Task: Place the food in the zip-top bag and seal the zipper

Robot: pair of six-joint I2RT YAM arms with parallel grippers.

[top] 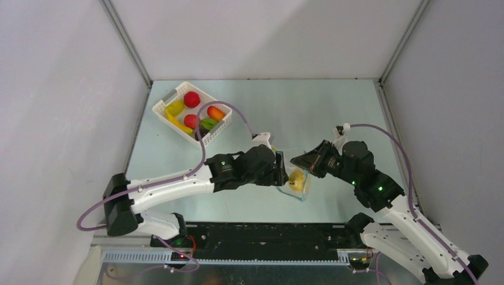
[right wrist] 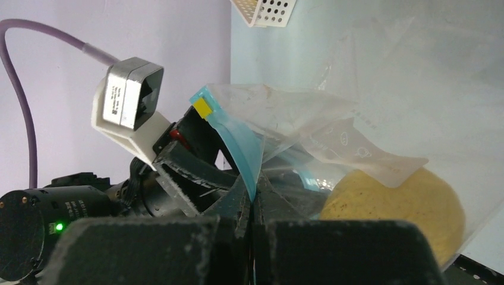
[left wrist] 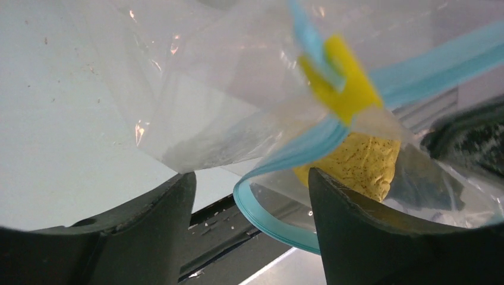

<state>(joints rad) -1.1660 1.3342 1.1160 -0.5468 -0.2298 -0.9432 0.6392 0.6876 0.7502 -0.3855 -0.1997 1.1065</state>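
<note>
The zip-top bag (top: 299,185) lies between my two grippers with one yellow food (top: 296,177) inside. Other food (top: 191,99) sits in the white basket. My right gripper (right wrist: 252,193) is shut on the blue zipper (right wrist: 245,148) at the bag's mouth, holding it up. The yellow food (right wrist: 395,208) bulges in the bag to its right. My left gripper (left wrist: 251,175) is open. The curled zipper (left wrist: 270,217) edge hangs between its fingers (left wrist: 356,231) without touching them. A yellow slider (left wrist: 347,77) sits on the zipper above, and the yellow food (left wrist: 362,163) shows behind.
The white slotted basket (top: 160,107) stands at the back left with red, yellow, orange and green pieces. Grey walls close in the table on three sides. A black rail (top: 267,234) runs along the near edge, just below the bag.
</note>
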